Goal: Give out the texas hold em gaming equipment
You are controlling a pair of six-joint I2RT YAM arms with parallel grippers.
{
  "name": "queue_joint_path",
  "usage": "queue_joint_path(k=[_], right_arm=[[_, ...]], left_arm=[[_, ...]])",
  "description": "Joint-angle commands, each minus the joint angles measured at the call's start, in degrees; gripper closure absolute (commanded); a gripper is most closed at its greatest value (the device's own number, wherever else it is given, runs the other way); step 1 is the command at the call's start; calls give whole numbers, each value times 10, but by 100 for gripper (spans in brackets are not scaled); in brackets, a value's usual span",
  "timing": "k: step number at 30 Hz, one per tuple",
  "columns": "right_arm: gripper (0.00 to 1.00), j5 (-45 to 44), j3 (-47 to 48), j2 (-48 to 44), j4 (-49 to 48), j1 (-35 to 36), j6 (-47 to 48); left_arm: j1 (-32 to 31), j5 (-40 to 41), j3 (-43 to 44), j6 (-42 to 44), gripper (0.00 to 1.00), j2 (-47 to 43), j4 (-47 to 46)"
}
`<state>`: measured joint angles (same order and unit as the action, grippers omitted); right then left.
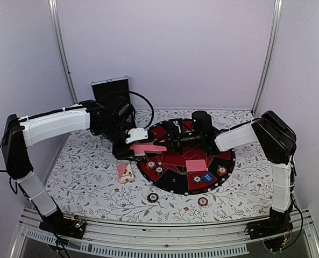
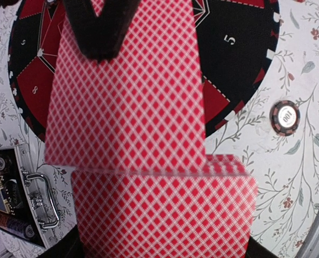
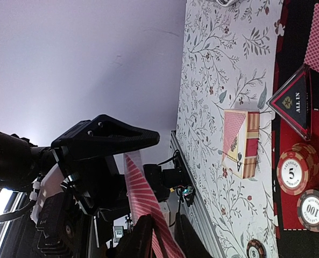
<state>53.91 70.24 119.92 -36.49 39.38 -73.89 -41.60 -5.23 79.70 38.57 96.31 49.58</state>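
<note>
Left wrist view: cards (image 2: 164, 215) hide left pincer (image 1: 139, 148) gripping them; right pincer (image 3: 162, 228) pinches one card (image 2: 127, 107).

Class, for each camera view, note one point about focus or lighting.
Top external: soft, even light on the floral table. Left wrist: the playing cards loom close, edges blurred; the black chip is sharp. Right wrist: glare lower left; the card box is crisp.
</note>
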Motion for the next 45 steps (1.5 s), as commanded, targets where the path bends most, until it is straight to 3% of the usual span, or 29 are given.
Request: queue_joint_path(k=[1,11,31,37,45], right_arm=[[82,8,-12,-26,16,-24,18],[85,11,29,32,31,-59,35],[87,-41,255,253,59,-68,36],[71,-79,280,262,139,-68,86],[45,-161,242,182,248,-67,193]], left_arm=[[3,3,-5,7,100,-24,-18],[4,3,-4,9,100,-30,-11],[4,-3,2,6,100,-31,3],[4,-6,-1,5,100,-31,3],[4,-10,-4,4,100,-30,3]])
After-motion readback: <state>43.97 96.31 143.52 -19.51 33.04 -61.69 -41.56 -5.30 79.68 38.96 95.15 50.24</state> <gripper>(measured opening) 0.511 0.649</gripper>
